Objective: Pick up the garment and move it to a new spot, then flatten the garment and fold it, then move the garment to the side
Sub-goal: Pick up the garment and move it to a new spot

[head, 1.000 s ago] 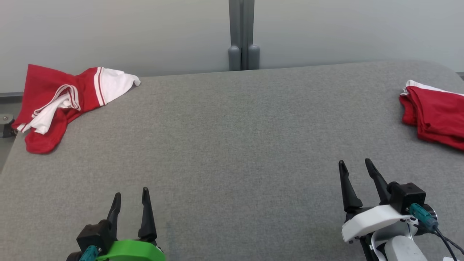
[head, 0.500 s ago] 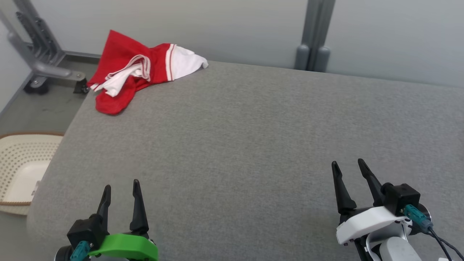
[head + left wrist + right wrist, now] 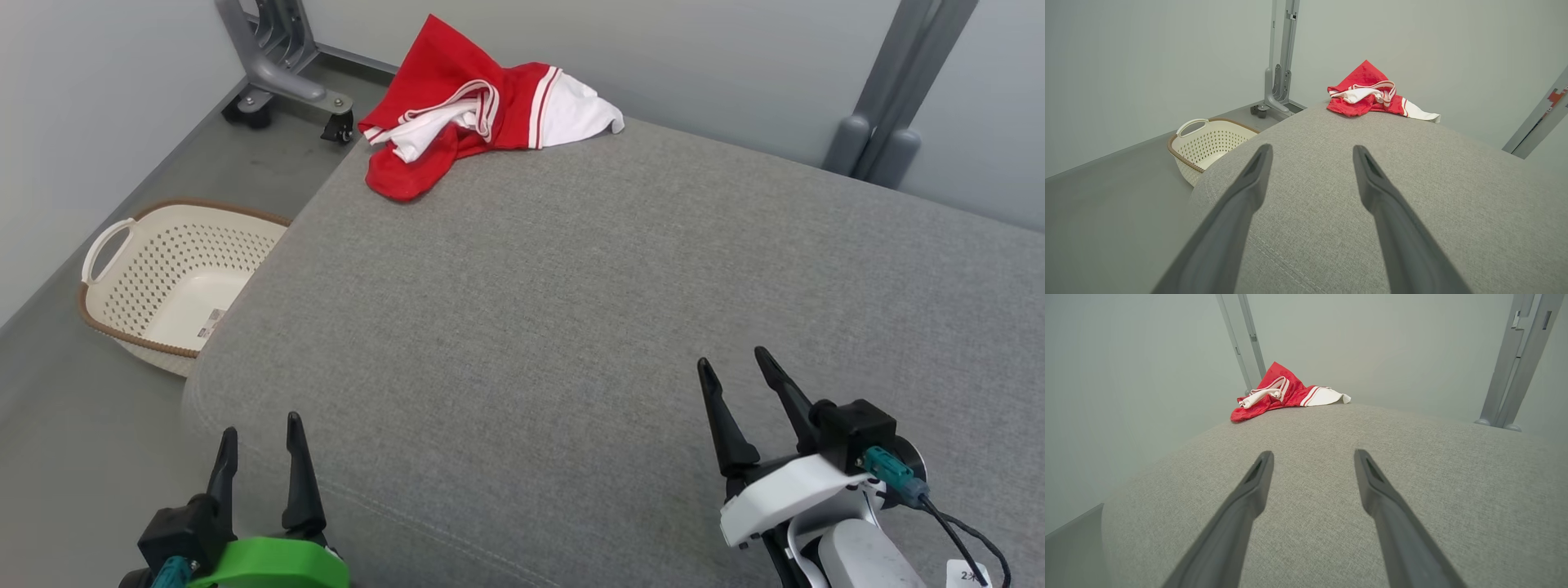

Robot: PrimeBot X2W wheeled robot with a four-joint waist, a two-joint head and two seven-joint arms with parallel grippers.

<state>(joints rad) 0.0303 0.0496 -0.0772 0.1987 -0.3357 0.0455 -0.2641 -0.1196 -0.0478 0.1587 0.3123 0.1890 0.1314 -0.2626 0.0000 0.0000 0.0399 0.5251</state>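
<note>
1. Red fabric with white panels and striped trim makes up the crumpled garment (image 3: 465,114), which lies heaped on the far left corner of the grey upholstered bench (image 3: 571,286). Part of it appears to reach past the far edge.
2. The left gripper with the green bracket (image 3: 261,425) is held at the near left corner, its two dark fingers fully parted with nothing between them.
3. The right gripper with the white bracket (image 3: 731,357) is held above the near edge towards the right, likewise parted and empty. Both are well apart from the garment.
4. The pick-up is judged not yet begun, and a long reach across the bench to the far left corner would be needed.
5. If only the top layer were pinched, the heap could unfurl and trail. A hanging end might then slide over the left edge towards the cream perforated plastic basket (image 3: 147,261), which stands on the floor just beside that edge.
6. If the fingers were brought in low from the near side, the garment could be pushed off the corner. It would then fall near the grey metal stand on castors (image 3: 277,73) behind it.
7. If the fingers were driven down too far, the soft upholstery might be caught along with the cloth.
</note>
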